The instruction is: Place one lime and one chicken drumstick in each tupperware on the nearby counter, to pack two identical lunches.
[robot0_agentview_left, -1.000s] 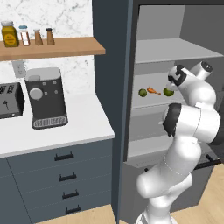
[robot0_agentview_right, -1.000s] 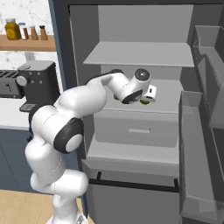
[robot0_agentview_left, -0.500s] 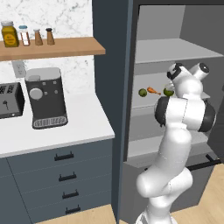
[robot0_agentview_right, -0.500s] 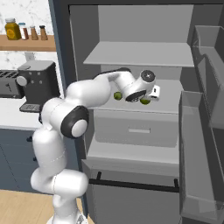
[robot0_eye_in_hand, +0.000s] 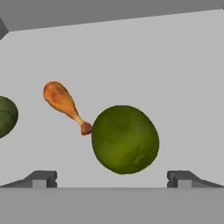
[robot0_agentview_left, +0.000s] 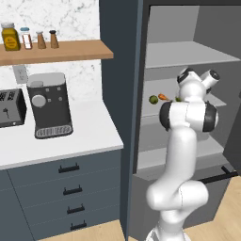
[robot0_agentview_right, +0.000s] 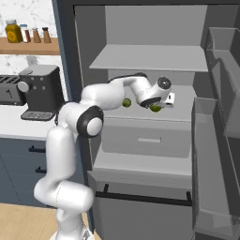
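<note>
The pincer (robot0_eye_in_hand: pixel 112 179) stood wide open and empty just short of a lime (robot0_eye_in_hand: pixel 125 139) on the fridge shelf (robot0_eye_in_hand: pixel 175 78), a drumstick (robot0_eye_in_hand: pixel 64 105) touching that lime. Nothing appeared packed yet; every item was judged left to move.

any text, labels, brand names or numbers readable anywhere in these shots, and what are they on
None can be read.
Jars and bottles on the wooden shelf: the yellow jar shows an orange-yellow label, too small and blurred to read.
Coffee machine: no brand or markings visible.
Toaster: no lettering visible.
Lime and chicken drumstick on the fridge shelf: no stickers or print.
</note>
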